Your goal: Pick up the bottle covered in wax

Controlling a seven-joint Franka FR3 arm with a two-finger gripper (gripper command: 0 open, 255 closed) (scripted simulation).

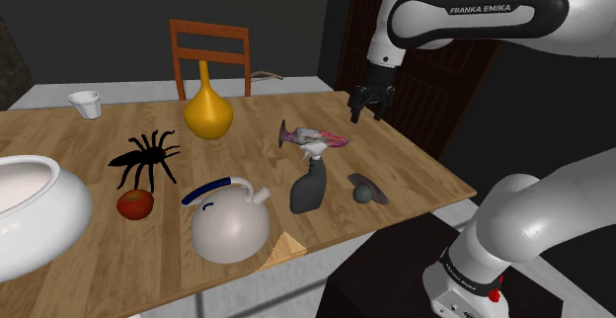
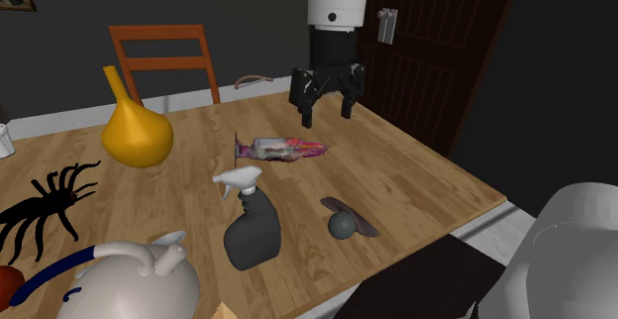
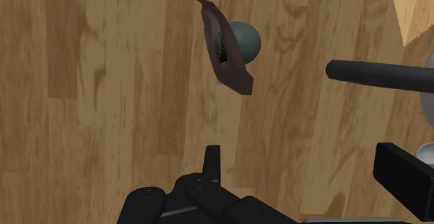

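Note:
The wax-covered bottle [image 1: 314,136] [image 2: 282,150] lies on its side on the wooden table [image 1: 420,168], streaked pink, purple and grey, with a dark round base towards the yellow vase. My black gripper [image 1: 369,109] [image 2: 325,107] hangs open above the table, a little past the bottle's neck end and not touching it. In the wrist view my gripper [image 3: 306,174] has its fingers standing wide apart over bare wood, with nothing between them.
A dark spray bottle [image 1: 310,183] [image 2: 252,223] [image 3: 379,74] and a grey ball [image 1: 364,194] [image 2: 344,227] [image 3: 243,40] on a dark flat piece stand near the front edge. A yellow vase [image 1: 207,114], black spider [image 1: 146,158], apple [image 1: 135,204], white kettle [image 1: 229,225] and white bowl [image 1: 30,212] are further along the table; a chair [image 1: 209,54] stands behind it.

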